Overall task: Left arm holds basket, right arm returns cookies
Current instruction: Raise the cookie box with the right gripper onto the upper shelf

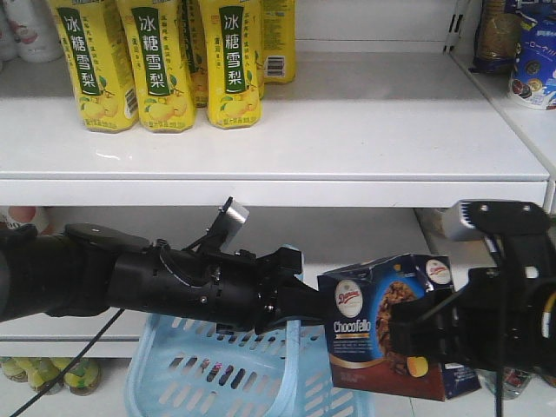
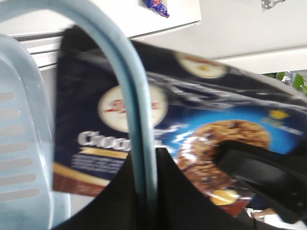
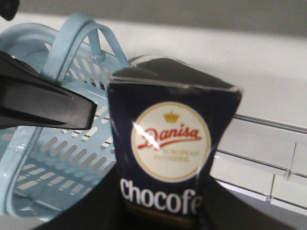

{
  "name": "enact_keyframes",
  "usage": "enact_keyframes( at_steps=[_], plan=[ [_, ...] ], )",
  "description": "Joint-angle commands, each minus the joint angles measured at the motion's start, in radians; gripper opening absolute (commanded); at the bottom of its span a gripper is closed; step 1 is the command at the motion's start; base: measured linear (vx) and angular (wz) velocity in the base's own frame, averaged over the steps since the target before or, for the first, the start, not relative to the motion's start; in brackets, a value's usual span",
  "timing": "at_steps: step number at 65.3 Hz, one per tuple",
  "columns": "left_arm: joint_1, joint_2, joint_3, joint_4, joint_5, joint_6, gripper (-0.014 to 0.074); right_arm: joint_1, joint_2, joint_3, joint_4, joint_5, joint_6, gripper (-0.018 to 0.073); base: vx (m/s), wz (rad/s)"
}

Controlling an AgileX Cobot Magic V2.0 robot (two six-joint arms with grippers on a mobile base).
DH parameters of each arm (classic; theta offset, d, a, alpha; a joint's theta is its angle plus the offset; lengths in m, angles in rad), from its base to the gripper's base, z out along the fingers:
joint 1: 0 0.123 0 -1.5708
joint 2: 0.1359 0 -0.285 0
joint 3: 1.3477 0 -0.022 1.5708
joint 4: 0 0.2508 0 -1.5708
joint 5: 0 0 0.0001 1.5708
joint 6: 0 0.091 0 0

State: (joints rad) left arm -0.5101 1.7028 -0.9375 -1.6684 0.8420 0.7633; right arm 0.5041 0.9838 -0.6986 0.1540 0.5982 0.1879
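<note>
Gripping the cookies [image 1: 388,323], the right gripper [image 1: 434,343] holds the box up in the air, just beside and above the basket [image 1: 217,373]. Left gripper [image 1: 291,308] is clamped on the basket's pale handle [image 2: 129,110]. Behind them, yellow bottles [image 1: 161,61] stand on the white shelf [image 1: 347,130].

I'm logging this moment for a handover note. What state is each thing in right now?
left pincer: shut on the basket handle.
basket: hanging from its handle, upright, below the shelf; contents not visible.
right pincer: shut on the cookie box.
cookie box: closed, held in the air, slightly tilted, outside the basket, not yet on a shelf.
yellow drink bottles: standing upright on the upper shelf.
</note>
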Motion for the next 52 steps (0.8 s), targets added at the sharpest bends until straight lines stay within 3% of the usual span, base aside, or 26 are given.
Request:
enact_keyframes(
  at_steps=[1,20,29,42,52],
  plan=[
    [0.003,-0.052,-0.031,-0.100,-0.008,0.058,-0.0006,-0.004,-0.106,-0.026,-0.061,-0.034,0.044,0.0170,0.00,0.00],
    [0.003,-0.052,-0.031,-0.100,-0.008,0.058,-0.0006,-0.004,-0.332,-0.059,-0.099,-0.017,0.045,0.0170,0.00,0.00],
    [0.003,-0.052,-0.031,-0.100,-0.008,0.058,-0.0006,-0.004,-0.348,-0.151,-0.176,0.024,0.045,0.0170,0.00,0.00],
    [0.003,-0.052,-0.031,-0.100,-0.008,0.058,-0.0006,-0.004,-0.287,-0.278,-0.409,-0.033,0.126,0.0170,0.00,0.00],
    [0.003,-0.052,-0.031,-0.100,-0.008,0.058,-0.0006,-0.004,-0.184,-0.318,-0.708,-0.107,0.353,0.0170,0.00,0.00]
  ],
)
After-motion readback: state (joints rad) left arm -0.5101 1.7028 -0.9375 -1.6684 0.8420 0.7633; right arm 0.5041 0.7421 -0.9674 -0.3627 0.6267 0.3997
